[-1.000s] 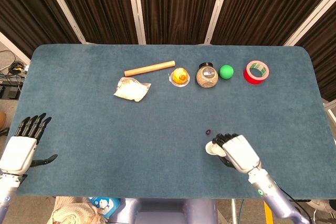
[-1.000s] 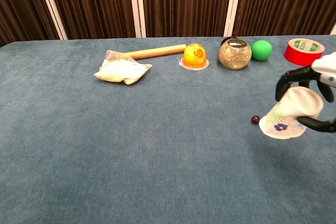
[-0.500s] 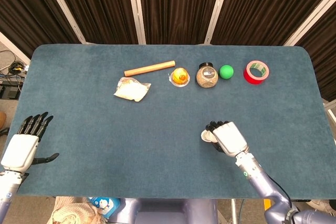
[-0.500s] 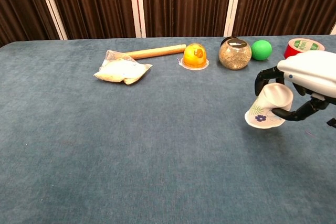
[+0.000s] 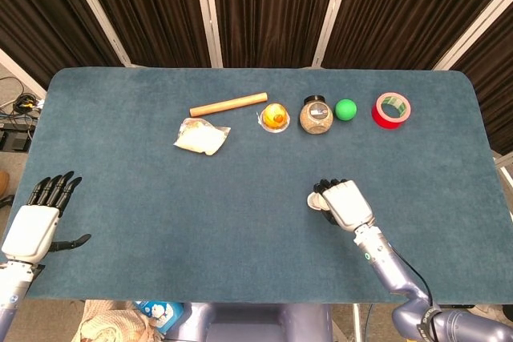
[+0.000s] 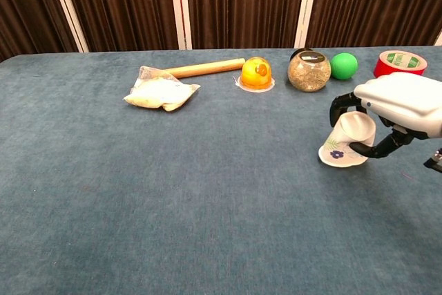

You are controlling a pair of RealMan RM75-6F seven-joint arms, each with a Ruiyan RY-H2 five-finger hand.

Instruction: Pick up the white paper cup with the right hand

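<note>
The right hand holds the white paper cup. Its dark fingers wrap over the far side of the cup wall and the thumb presses in from the near side, so the cup sits between them, held and not loose. In the chest view the cup lies tilted: its long axis runs from the open rim, tucked up under the palm, down and leftward to the base, which points away from the wrist and shows a small flower print on the wall. It appears lifted off the blue table; whether the base is just touching the cloth cannot be told. From above, only a sliver of the cup shows past the fingertips, on their left.

The grasp looks made, so the remaining move is probably just a raise, and the tilt matters little unless the cup slips rim-first out of the open side of the grip.

The left hand hangs well apart at the near left edge, fingers spread and holding nothing.

Beyond the right hand's fingers stand a round dark-lidded jar, a green ball and a red tape roll.
</note>
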